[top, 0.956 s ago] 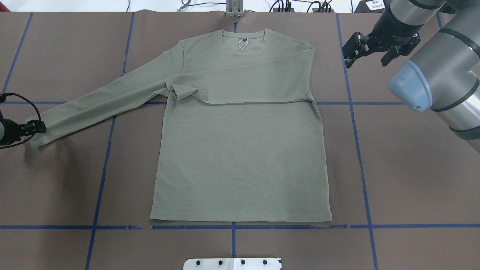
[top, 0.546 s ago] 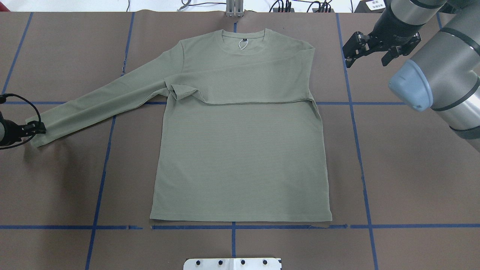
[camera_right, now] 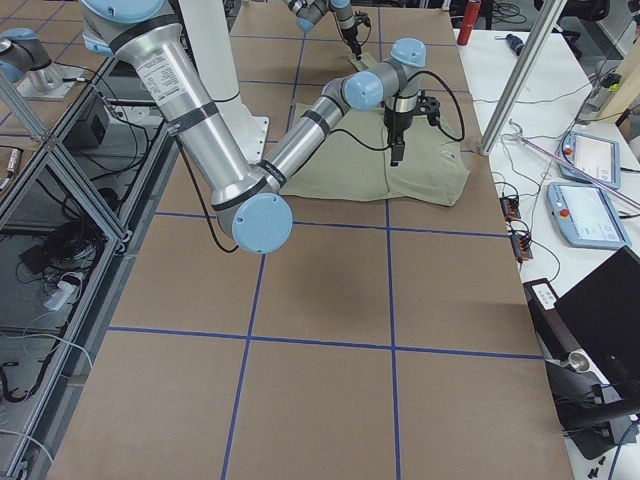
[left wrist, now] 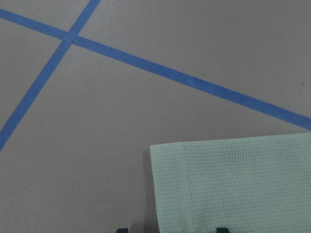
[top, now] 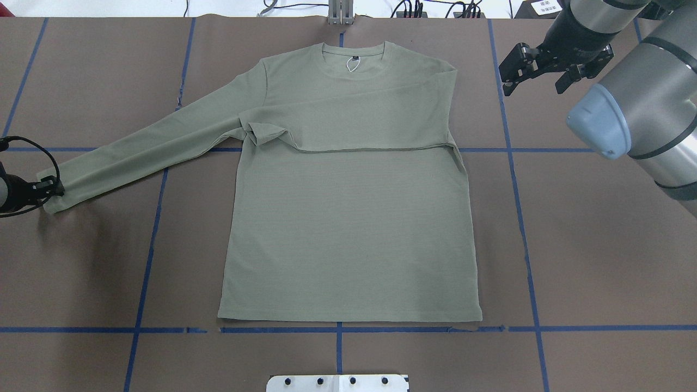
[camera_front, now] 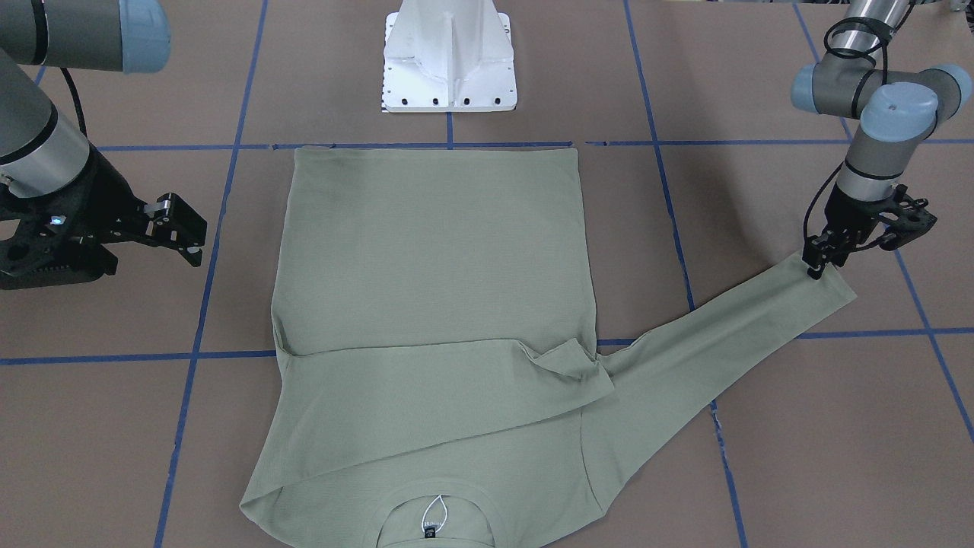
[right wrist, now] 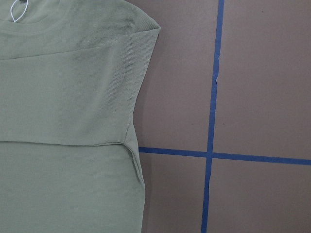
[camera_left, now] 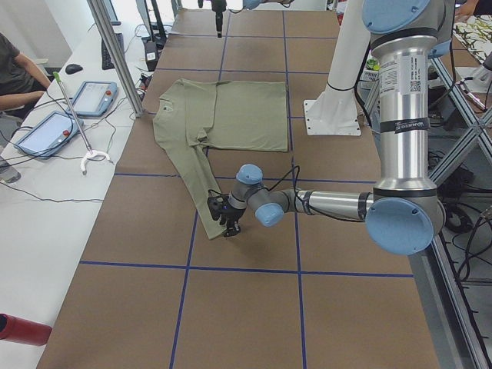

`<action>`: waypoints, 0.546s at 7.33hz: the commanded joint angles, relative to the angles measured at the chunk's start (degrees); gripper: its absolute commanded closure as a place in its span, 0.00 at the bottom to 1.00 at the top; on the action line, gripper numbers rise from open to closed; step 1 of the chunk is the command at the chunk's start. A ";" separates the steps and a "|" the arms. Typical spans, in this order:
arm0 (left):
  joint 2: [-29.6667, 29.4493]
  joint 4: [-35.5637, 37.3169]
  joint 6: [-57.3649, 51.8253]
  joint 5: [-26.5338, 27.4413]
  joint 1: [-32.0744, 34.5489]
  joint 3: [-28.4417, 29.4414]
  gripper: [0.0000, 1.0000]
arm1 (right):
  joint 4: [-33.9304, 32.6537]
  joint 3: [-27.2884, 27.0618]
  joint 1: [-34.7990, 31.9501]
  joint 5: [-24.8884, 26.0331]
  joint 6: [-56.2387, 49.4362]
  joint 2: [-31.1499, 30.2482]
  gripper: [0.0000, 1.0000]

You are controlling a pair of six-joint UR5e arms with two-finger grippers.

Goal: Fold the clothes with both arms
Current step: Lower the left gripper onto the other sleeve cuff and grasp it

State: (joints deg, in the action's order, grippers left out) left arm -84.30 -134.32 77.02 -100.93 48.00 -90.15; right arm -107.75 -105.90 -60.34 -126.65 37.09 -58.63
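The sage-green shirt [top: 348, 228] lies flat on the brown table, neck at the far side. Its right sleeve is folded across the chest [top: 348, 122]. Its left sleeve [top: 152, 147] stretches out to the left. My left gripper [top: 53, 188] is down at that sleeve's cuff [camera_front: 829, 293]. In the left wrist view the cuff [left wrist: 233, 184] lies flat between two fingertips that stand apart. My right gripper [top: 536, 73] is open and empty, above the table beside the shirt's right shoulder [right wrist: 141, 34]. It also shows in the front view [camera_front: 186, 232].
The white pedestal base [camera_front: 449, 57] stands at the near table edge behind the hem. Blue tape lines [top: 517, 179] cross the brown cover. Tablets [camera_left: 92, 96], a metal post [camera_left: 115, 54] and a seated person [camera_left: 19, 69] are along the operators' side.
My left gripper has stayed in place at the cuff. My right gripper has not moved. The shirt has not moved.
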 commanded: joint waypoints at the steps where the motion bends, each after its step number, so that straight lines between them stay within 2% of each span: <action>1: 0.01 0.02 0.06 0.04 -0.01 -0.29 0.73 | 0.00 -0.01 -0.13 0.00 0.00 -0.08 0.00; 3: 0.10 0.28 0.06 -0.05 -0.01 -1.25 0.95 | 0.00 -0.01 -0.22 0.00 0.00 -0.08 0.00; 4: 0.27 0.46 -0.02 -0.14 -0.01 -2.04 1.00 | 0.00 -0.01 -0.30 0.00 0.00 -0.08 0.00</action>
State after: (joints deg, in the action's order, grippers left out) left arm -84.17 -134.07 77.06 -101.00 47.97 -91.33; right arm -107.75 -105.91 -60.55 -126.65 37.09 -58.70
